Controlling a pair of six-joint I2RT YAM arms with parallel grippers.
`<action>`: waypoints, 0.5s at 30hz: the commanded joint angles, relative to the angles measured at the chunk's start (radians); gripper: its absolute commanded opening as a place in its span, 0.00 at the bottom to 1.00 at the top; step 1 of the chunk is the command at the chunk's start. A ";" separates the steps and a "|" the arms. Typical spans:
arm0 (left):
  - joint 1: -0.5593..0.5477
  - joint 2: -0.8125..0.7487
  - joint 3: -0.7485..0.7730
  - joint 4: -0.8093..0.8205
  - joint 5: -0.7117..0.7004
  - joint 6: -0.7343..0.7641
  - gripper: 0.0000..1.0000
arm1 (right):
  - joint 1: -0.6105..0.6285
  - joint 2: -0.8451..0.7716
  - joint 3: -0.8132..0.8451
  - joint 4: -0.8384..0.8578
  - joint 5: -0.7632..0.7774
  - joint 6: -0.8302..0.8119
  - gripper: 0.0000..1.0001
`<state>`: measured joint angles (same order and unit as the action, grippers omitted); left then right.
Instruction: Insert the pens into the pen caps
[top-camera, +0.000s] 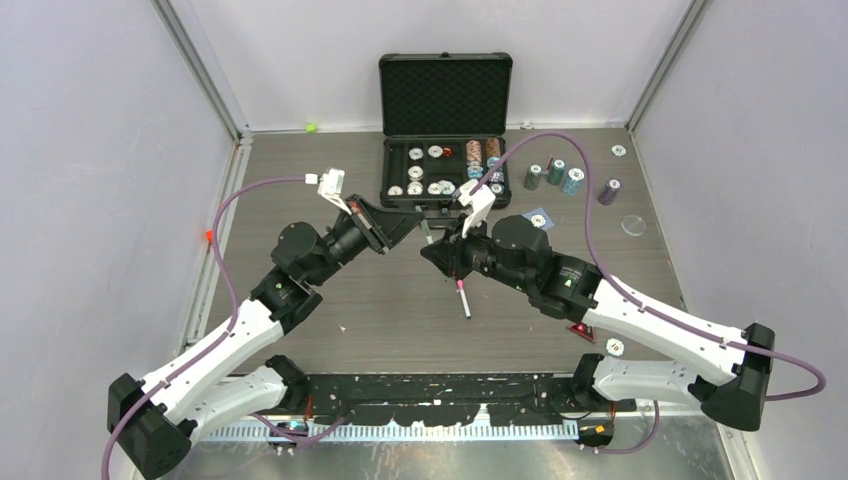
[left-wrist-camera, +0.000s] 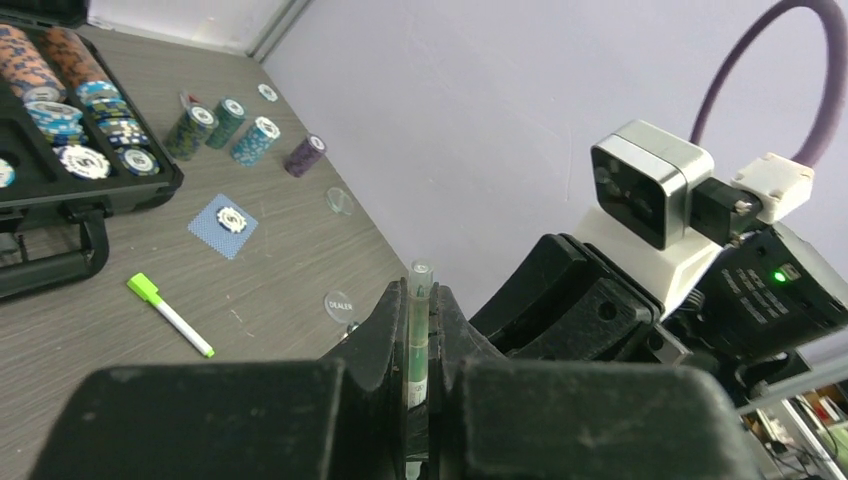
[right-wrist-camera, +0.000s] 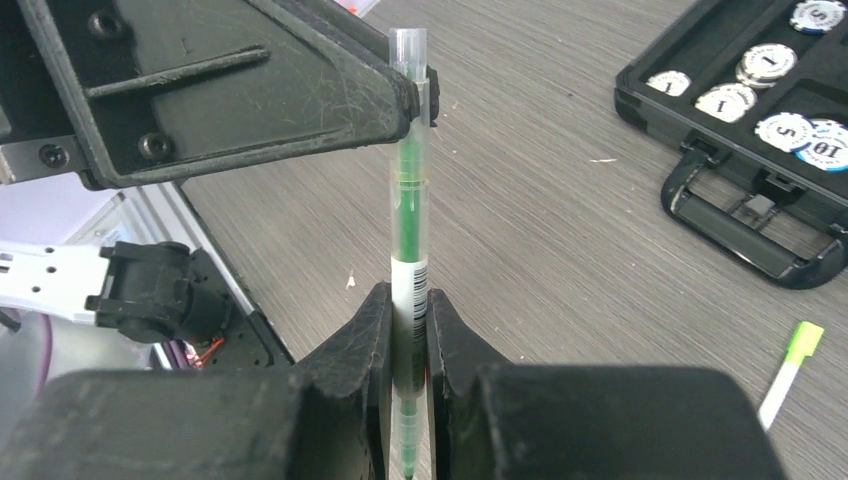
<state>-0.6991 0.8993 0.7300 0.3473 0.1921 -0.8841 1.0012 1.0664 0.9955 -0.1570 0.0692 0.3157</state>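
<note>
A pen with a clear barrel, green ink and a white barcode label (right-wrist-camera: 407, 200) is held in the air between both grippers. My right gripper (right-wrist-camera: 408, 300) is shut on its label part, green tip pointing down. My left gripper (left-wrist-camera: 418, 300) is shut on its clear upper end (left-wrist-camera: 418, 330). In the top view both grippers meet over the table's middle (top-camera: 428, 238). A white pen with a pink cap (top-camera: 463, 298) lies on the table below them. A white pen with a neon green cap (left-wrist-camera: 168, 313) lies near the case; it also shows in the right wrist view (right-wrist-camera: 790, 370).
An open black poker chip case (top-camera: 445, 130) stands at the back. Chip stacks (top-camera: 553, 175), a blue card (top-camera: 537, 215) and a clear disc (top-camera: 633, 225) lie to the right. A red triangular token (top-camera: 581, 328) sits by the right arm. A small neon green piece (top-camera: 310, 127) lies at the back wall.
</note>
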 joint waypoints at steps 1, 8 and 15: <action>-0.011 0.011 0.003 -0.039 0.007 -0.015 0.00 | -0.001 0.037 0.107 0.026 0.143 -0.048 0.00; -0.012 0.030 0.029 -0.122 -0.064 -0.038 0.00 | 0.001 0.140 0.240 -0.109 0.345 -0.081 0.00; -0.012 0.067 0.091 -0.257 -0.125 -0.062 0.00 | 0.001 0.235 0.344 -0.188 0.416 -0.114 0.00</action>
<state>-0.6922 0.9562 0.7818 0.2218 0.0154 -0.9215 1.0279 1.2900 1.2438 -0.4099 0.3077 0.2230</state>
